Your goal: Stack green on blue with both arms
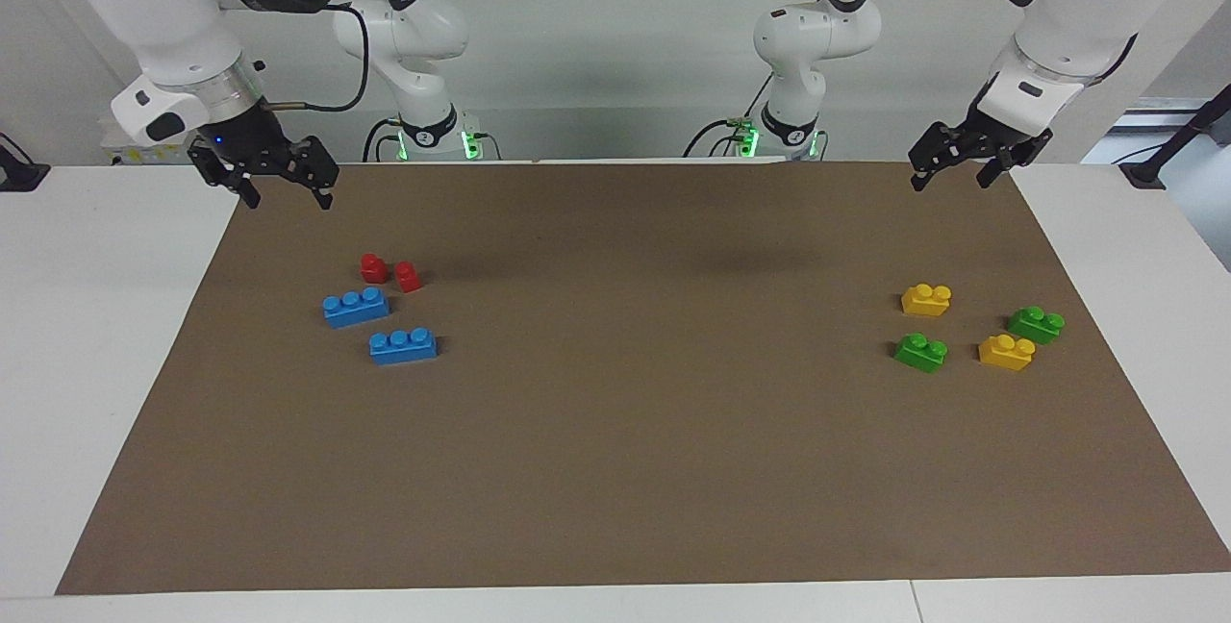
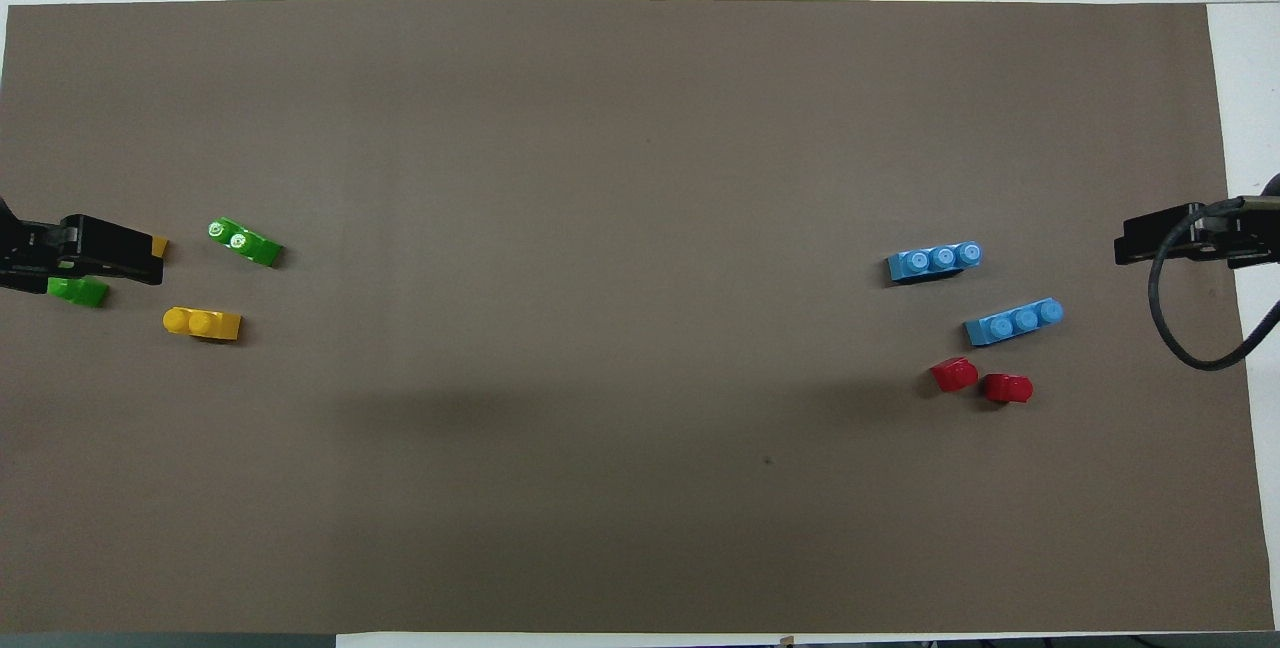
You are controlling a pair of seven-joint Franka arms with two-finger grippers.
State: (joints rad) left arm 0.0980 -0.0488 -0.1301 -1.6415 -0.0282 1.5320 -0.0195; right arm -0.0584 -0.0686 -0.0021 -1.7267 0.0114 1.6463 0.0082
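Both arms hang raised at the mat's robot-side corners, left gripper [image 1: 962, 171] and right gripper [image 1: 287, 188] pointing down with fingers spread apart, holding nothing

Each of the two arms consists of glossy white rounded link housings with dark grey joint covers. The left arm [image 1: 1048, 46] and right arm [image 1: 163, 37] each terminate in a black two-finger hand of open linkage construction. Black cables run along the links. Green indicator lights glow at both bases. A small blue light shows above the right hand [image 1: 286, 188].
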